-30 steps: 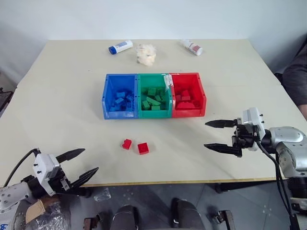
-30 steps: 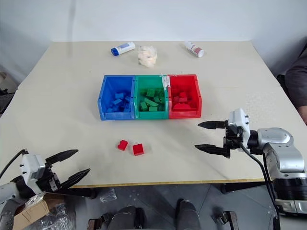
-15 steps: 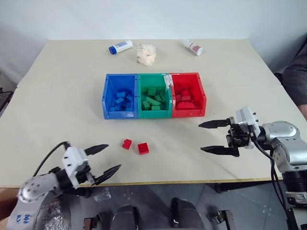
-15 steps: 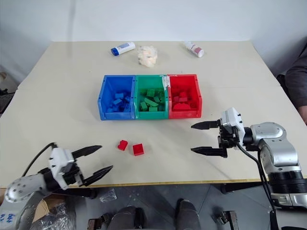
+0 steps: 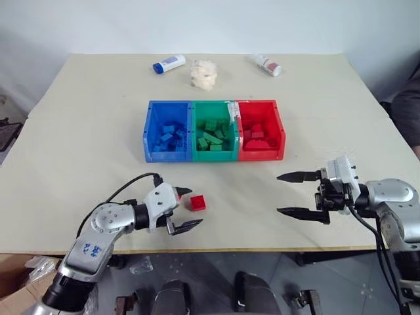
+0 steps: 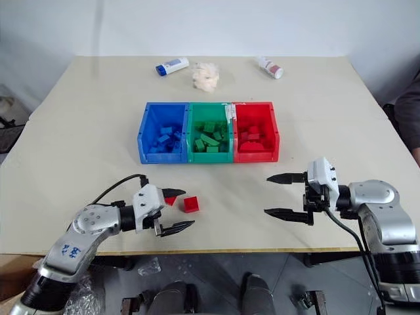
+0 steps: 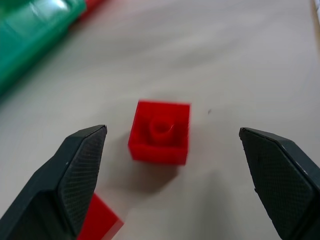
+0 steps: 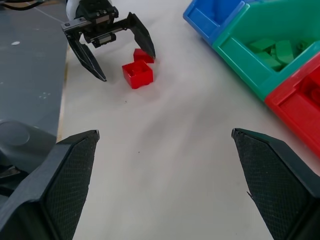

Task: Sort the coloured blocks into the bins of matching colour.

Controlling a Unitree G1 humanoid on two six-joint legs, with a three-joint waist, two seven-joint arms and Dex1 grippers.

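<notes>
Two red blocks lie near the table's front. The larger red block (image 5: 197, 203) (image 7: 160, 132) sits between the fingers of my open left gripper (image 5: 194, 207), which touches nothing. The smaller red block (image 6: 169, 199) (image 7: 100, 221) lies beside it, partly hidden by the gripper's far finger. In the middle of the table the blue bin (image 5: 149, 131), green bin (image 5: 214, 104) and red bin (image 5: 259, 103) stand side by side, each holding several blocks of its own colour. My right gripper (image 5: 279, 193) hovers open and empty over the table to the right, pointing left.
At the back of the table lie a white tube with a blue cap (image 5: 168, 64), a pale fluffy wad (image 5: 203, 74) and a white tube with a reddish label (image 5: 267, 64). A person's dark sleeve (image 5: 410, 108) shows at the right edge.
My left gripper has swung from over the table's front left part to the right and forward, so its open fingers now straddle the larger red block. The right gripper has stayed in place.
</notes>
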